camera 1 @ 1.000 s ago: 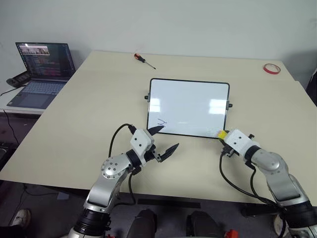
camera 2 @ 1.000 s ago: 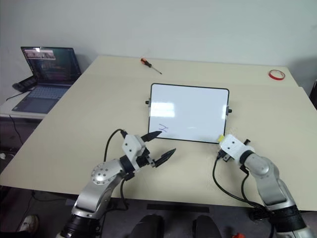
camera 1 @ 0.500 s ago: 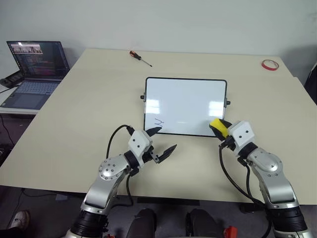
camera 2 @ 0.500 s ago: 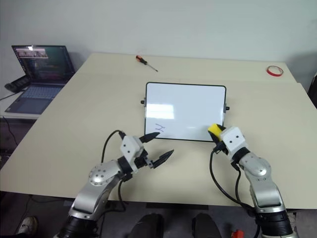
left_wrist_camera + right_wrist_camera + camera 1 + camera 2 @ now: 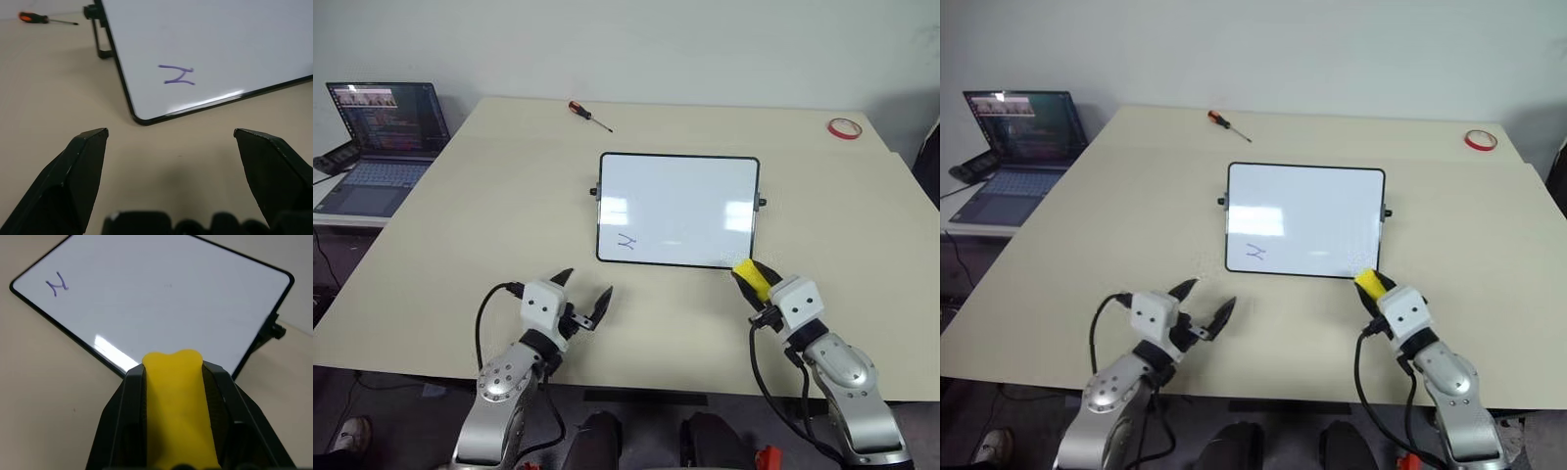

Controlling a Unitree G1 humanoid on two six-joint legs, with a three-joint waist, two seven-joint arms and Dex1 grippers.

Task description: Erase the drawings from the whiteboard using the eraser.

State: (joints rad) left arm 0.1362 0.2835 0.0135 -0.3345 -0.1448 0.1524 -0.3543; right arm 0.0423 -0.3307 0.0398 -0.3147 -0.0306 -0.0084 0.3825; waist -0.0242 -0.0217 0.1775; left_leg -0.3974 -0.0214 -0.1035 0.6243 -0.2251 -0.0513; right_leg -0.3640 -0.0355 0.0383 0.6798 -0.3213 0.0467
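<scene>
Your big tan surface (image 5: 460,225) holds the whiteboard (image 5: 677,208) in the middle. One small drawing (image 5: 626,242) sits near its bottom left corner. Your left fingers (image 5: 580,299) are spread wide and hold nothing, just in front of the board. Your right fingers (image 5: 756,281) squeeze the yellow eraser (image 5: 750,277) by the board's bottom right corner.

Head stereo pair looks forward-down over the table (image 5: 460,225). Wrist cams sit low, close. All share the whiteboard (image 5: 677,208).
</scene>
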